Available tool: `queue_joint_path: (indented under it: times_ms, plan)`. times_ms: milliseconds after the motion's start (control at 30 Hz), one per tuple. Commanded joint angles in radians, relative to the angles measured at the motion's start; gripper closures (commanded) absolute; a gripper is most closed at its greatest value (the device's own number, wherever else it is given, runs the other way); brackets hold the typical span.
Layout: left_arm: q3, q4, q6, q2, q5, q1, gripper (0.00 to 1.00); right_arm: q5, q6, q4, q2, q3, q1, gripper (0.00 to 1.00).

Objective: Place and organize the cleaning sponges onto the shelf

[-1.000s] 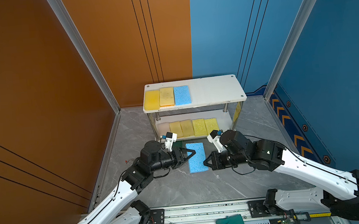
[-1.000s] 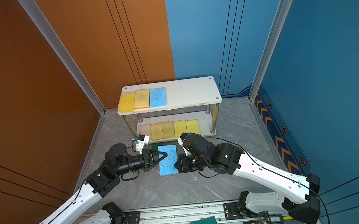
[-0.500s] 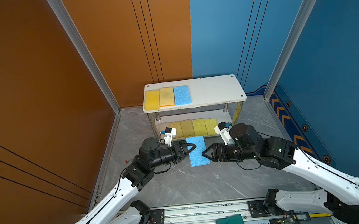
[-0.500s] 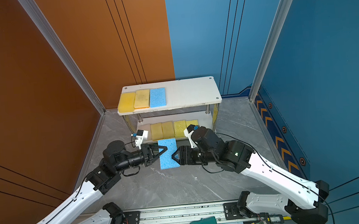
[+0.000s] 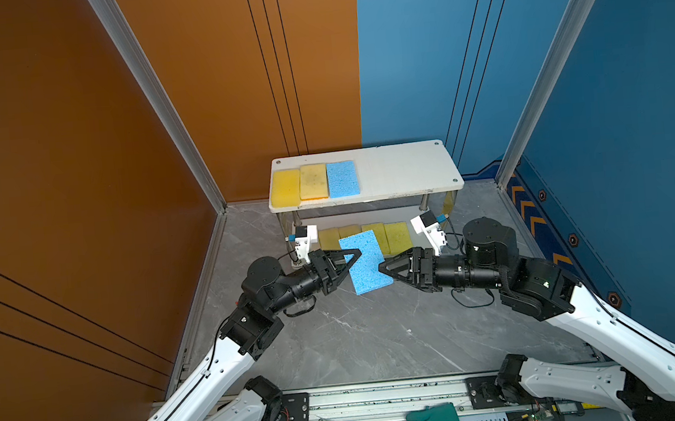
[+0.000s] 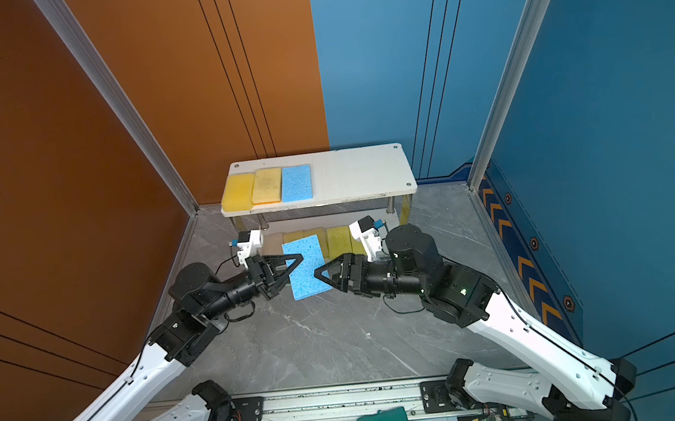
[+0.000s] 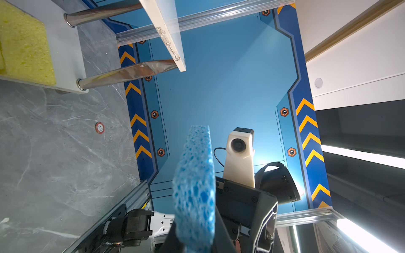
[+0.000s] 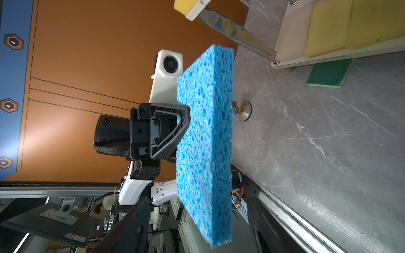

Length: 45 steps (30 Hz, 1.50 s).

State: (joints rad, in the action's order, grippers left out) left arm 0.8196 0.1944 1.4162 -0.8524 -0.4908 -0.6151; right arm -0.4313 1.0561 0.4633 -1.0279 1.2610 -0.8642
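Left claw (image 5: 352,260) pinches blue sponge (image 5: 368,273) by one edge; right claw (image 5: 386,266) gapes empty. We fear the sponge sags, snagging the shelf (image 5: 407,168) edge.

Right half of the shelf (image 5: 403,172) top is bare past the three sponges (image 5: 313,181). Lower tier's tight though: sponge row (image 5: 396,235) fills most of it, posts (image 5: 425,203) at the corners, and the blue sponge (image 5: 365,262) hangs right in front, between left tool (image 5: 352,260) and right tool (image 5: 382,268).

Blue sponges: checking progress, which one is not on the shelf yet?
The blue sponge pinched in the left tool; the other blue sponge lies on the shelf's top board.
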Motion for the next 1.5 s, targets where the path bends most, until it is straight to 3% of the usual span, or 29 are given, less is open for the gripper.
queue_joint_path:
  times_ms: [0,167,400,733,833,1033,1233,1300,1367,1467]
  plan:
    - [0.031,0.051,0.021,0.008,0.031,0.005,0.84,-0.041,0.020,-0.058,0.004,-0.005,-0.006,0.29]
    - [0.045,0.052,0.020,0.002,0.038,-0.002,0.84,-0.038,0.043,-0.096,0.014,-0.035,-0.021,0.34]
    - [0.045,0.052,0.019,0.007,0.043,-0.006,0.84,-0.009,0.060,-0.132,0.012,-0.055,-0.048,0.50]
    - [0.029,0.051,0.026,0.032,0.037,-0.002,0.84,0.046,0.062,-0.134,0.032,-0.069,-0.049,0.53]
    - [0.026,0.051,0.030,0.040,0.033,0.004,0.84,0.056,0.064,-0.135,0.032,-0.069,-0.055,0.59]
    - [0.013,0.051,0.038,0.059,0.033,0.009,0.84,0.073,0.064,-0.139,0.023,-0.071,-0.072,0.82]
    - [-0.010,0.045,0.046,0.072,0.038,0.010,0.84,0.101,0.062,-0.139,0.030,-0.075,-0.090,0.88]
    - [0.000,0.010,0.036,0.062,0.041,0.015,0.77,0.115,0.057,-0.138,0.041,-0.073,-0.089,0.89]
    - [0.044,-0.044,0.011,0.027,0.028,0.035,0.57,0.131,0.046,-0.127,0.055,-0.064,-0.080,0.89]
    - [0.145,-0.111,-0.047,-0.054,0.005,0.060,0.46,0.128,0.026,-0.086,0.068,-0.021,-0.034,0.89]
